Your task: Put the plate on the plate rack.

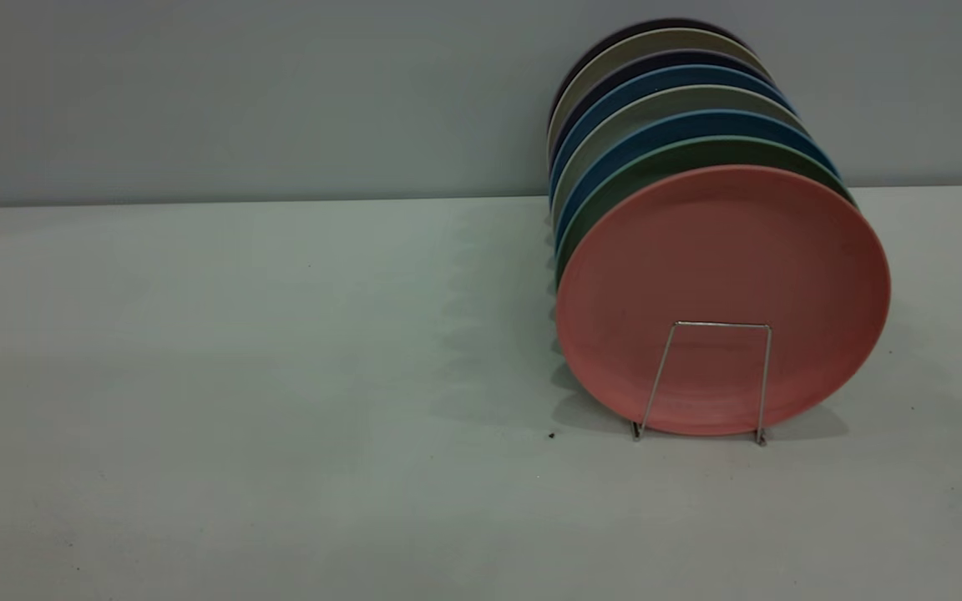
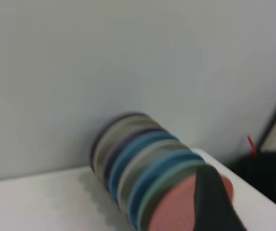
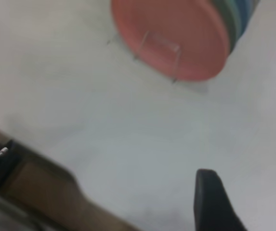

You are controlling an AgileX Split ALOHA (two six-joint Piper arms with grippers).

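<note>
Neither gripper shows in the exterior view. In the right wrist view the right gripper [image 3: 246, 202] appears at the lower right of the frame as two dark fingers with bare worktop [image 3: 128, 125] between them: its jaws stand released, holding nothing, well apart from the plates. In the left wrist view only one dark finger of the left gripper [image 2: 215, 202] juts in at the lower right, overlapping the pink disc, so whether its jaws are parted or clenched cannot be told.

The plate [image 1: 723, 296] already stands on edge at the front of the plate rack [image 1: 702, 380], just behind the foremost wire loop, with a green plate [image 1: 615, 196] and the other plates behind it.

The likely risk is a stray finger, probably the left one, nudging the plate and tipping the row.

Most of the rack is hidden behind the plates. Whether the left finger touches the plate cannot be made out.
</note>
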